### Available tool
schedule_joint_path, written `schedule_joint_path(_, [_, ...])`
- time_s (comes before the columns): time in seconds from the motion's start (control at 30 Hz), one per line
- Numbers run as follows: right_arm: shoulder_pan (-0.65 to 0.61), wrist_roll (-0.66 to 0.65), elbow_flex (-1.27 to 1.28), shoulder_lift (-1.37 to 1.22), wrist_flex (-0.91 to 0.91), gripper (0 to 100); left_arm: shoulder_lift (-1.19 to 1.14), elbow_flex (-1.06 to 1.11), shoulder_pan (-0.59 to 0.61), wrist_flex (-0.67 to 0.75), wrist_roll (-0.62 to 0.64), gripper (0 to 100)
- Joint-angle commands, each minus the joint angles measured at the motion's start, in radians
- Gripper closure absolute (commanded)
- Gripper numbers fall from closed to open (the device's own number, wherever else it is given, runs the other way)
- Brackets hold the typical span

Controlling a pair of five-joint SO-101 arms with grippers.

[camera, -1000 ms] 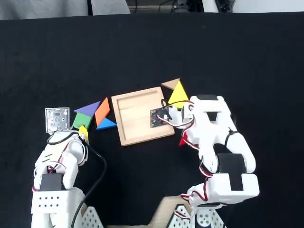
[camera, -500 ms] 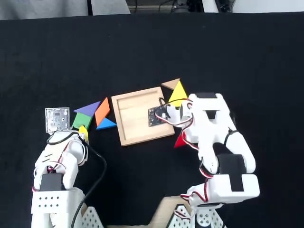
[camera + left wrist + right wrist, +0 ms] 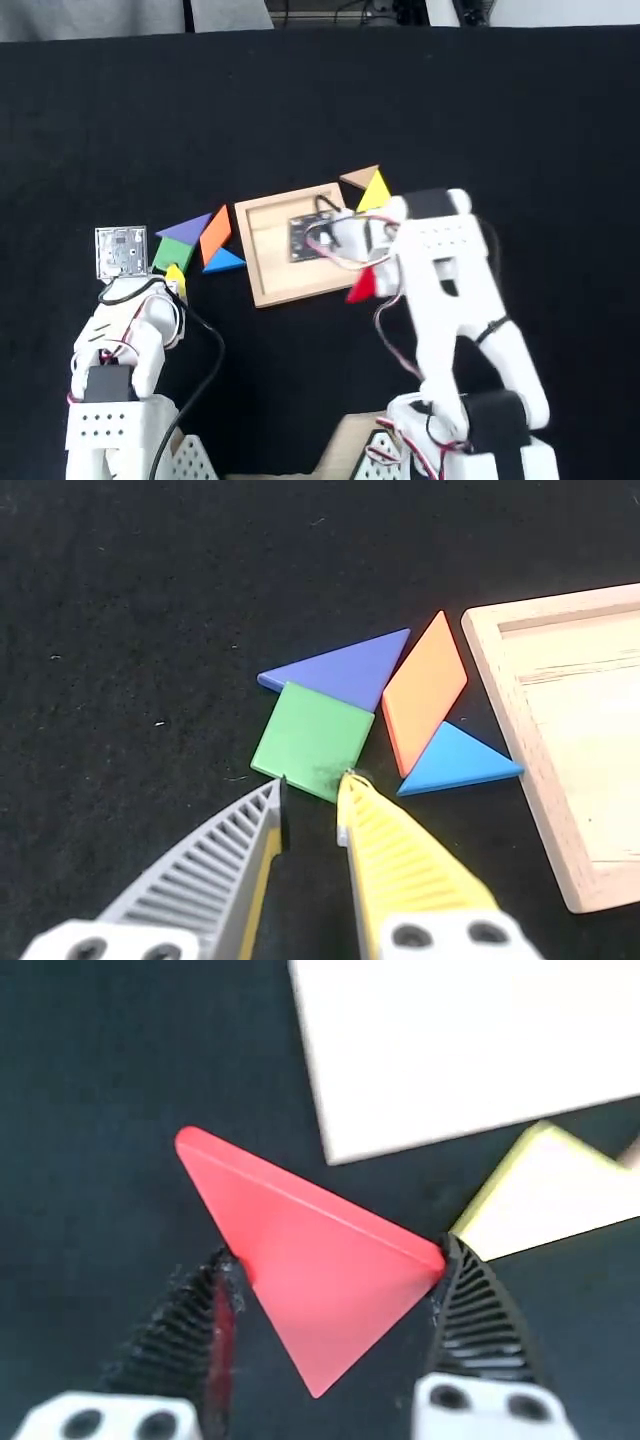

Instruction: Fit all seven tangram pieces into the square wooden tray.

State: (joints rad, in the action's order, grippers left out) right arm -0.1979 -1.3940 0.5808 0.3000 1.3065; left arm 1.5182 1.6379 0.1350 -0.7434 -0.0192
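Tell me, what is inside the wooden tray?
The visible floor of the wooden tray is bare wood. The right arm hangs over its right part, hiding what lies beneath.

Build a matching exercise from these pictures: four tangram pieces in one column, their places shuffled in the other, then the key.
1. red triangle
2. green square
3. light blue triangle
4. yellow triangle

A. touching the tan piece, past the tray's far corner
B. just ahead of the left claw's tips
C. gripped in the right claw
D. touching the orange piece, tip toward the tray

Pairs: 1-C; 2-B; 3-D; 4-A
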Motion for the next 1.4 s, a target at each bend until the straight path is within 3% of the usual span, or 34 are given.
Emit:
schedule_joint_path(0.0, [-0.115, 0.132, -0.050, 0.038, -0.084, 82.5, 0.011, -0.010, -0.005, 0.023, -0.009, 89])
schedule_joint_path(0.17, [-0.222, 0.238, -0.053, -0.004, -0.192, 82.5, 0.012, -0.010, -0.005, 0.023, -0.009, 89])
schedule_joint_path(0.43, [-0.298, 0.330, -0.202, -0.196, -0.199, 82.5, 0.012, -0.010, -0.005, 0.023, -0.009, 89])
schedule_joint_path(1.37, [-0.325, 0.336, -0.280, -0.472, -0.206, 82.5, 0.012, -0.010, -0.010, 0.025, -0.009, 89])
